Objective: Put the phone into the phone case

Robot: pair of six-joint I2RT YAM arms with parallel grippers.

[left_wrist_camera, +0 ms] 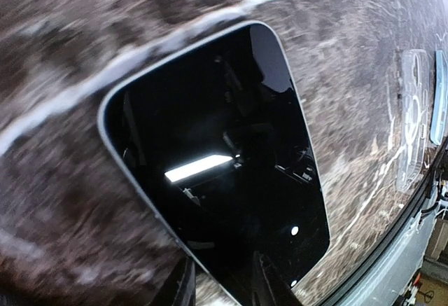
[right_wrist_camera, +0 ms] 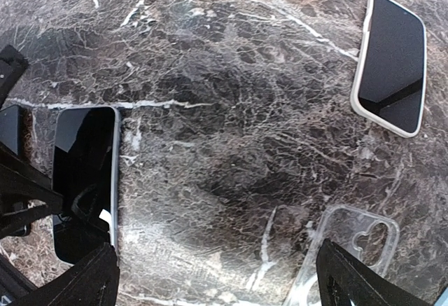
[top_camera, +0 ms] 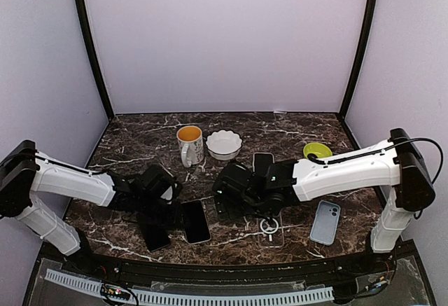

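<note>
On the dark table (top_camera: 301, 134) the phone (top_camera: 196, 222) lay flat, left of the clear case (top_camera: 269, 227). It looked stiff, slippery and breakable, best held by its thin sides. The left hand (left_wrist_camera: 224, 286) sat at its edge, and I could not tell if it gripped. The right hand (right_wrist_camera: 220, 278) gaped open.

phone (left_wrist_camera: 217, 159): face-up on marble table (left_wrist_camera: 70, 201), screen mirroring a light bar | left gripper (left_wrist_camera: 224, 279): fingers at phone's near end | clear case (left_wrist_camera: 413, 117): right of phone, apart

Left arm (top_camera: 70, 183) low, left fingers (left_wrist_camera: 180, 290) narrow; right arm (top_camera: 343, 169) low, right fingers (right_wrist_camera: 77, 281) wide.
</note>
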